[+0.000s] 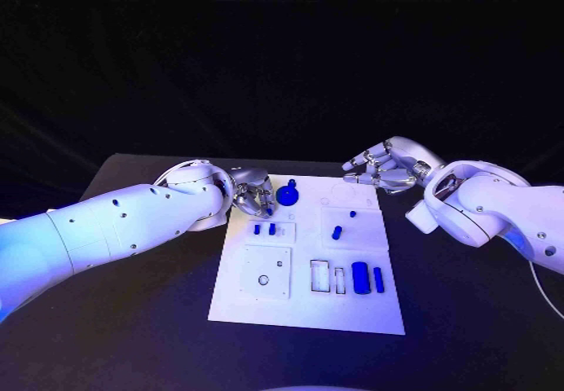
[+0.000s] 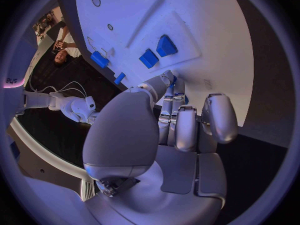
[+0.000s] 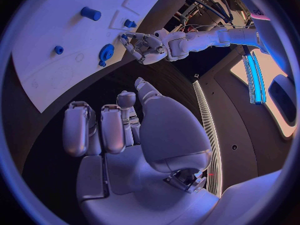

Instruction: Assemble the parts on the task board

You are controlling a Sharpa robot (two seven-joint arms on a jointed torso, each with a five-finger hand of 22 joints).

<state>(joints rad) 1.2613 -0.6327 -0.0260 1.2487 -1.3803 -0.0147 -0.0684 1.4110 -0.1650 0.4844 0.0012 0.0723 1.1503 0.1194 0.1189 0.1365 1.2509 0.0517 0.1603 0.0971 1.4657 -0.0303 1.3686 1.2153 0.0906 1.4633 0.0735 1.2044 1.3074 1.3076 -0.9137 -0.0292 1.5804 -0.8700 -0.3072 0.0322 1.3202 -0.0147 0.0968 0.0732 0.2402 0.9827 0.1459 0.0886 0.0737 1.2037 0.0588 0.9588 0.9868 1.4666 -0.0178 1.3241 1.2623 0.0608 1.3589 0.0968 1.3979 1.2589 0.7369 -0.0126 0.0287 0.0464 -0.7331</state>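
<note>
Just beside the blue gear [image 1: 288,196], left hand [image 1: 252,198] hovers, grip unclear; right hand [image 1: 382,167] curled empty

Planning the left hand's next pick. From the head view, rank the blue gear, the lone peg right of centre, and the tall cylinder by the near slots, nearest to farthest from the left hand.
1. Gear, just right of the left hand.
2. Peg, board's middle.
3. Cylinder, near right.
</note>
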